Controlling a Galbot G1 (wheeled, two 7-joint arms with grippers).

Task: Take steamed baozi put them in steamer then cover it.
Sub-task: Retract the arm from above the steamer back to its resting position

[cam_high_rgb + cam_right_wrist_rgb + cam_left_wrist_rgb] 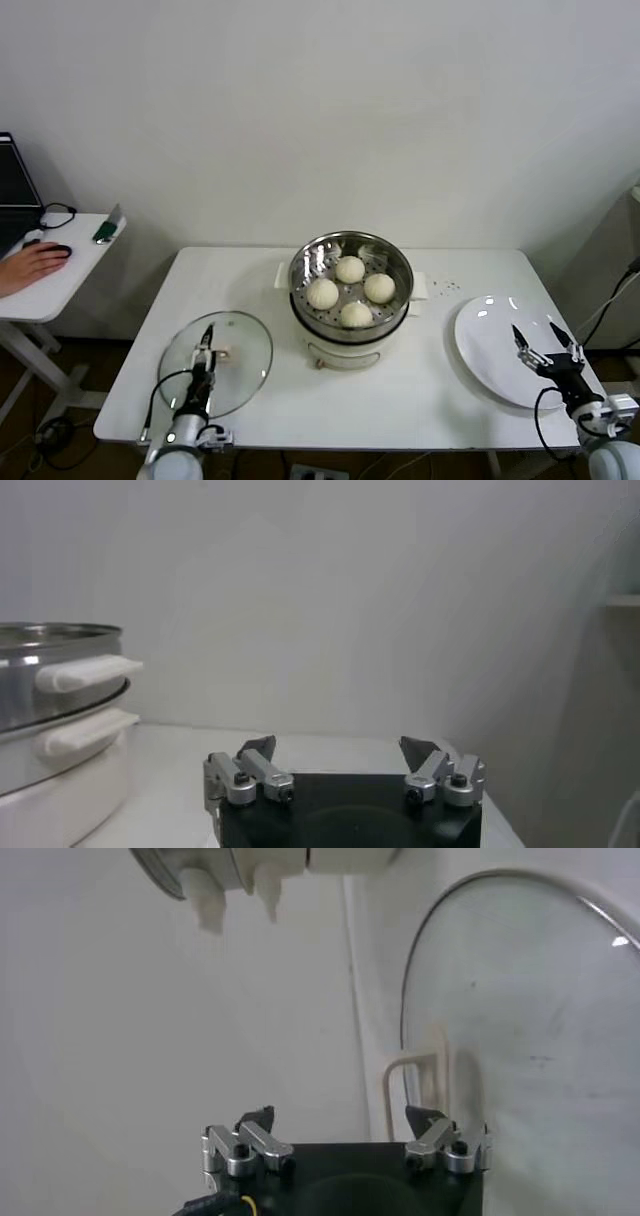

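Note:
Several cream-white baozi (350, 269) lie on the perforated tray inside the shiny steamer (303, 272) at the table's middle. The steamer is uncovered. Its pot and white handles also show in the right wrist view (55, 695). The round glass lid (245, 365) lies flat on the table at the front left. My left gripper (207, 340) is open just above the lid, close beside its white handle (418, 1076). My right gripper (545, 345) is open and empty above the bare white plate (490, 335) at the right. It also shows in its own wrist view (340, 745).
The white table (200, 280) ends close in front of both arms. At the far left a small side table (60, 285) holds a laptop, and a person's hand (30, 265) rests on a mouse. A plain wall stands behind.

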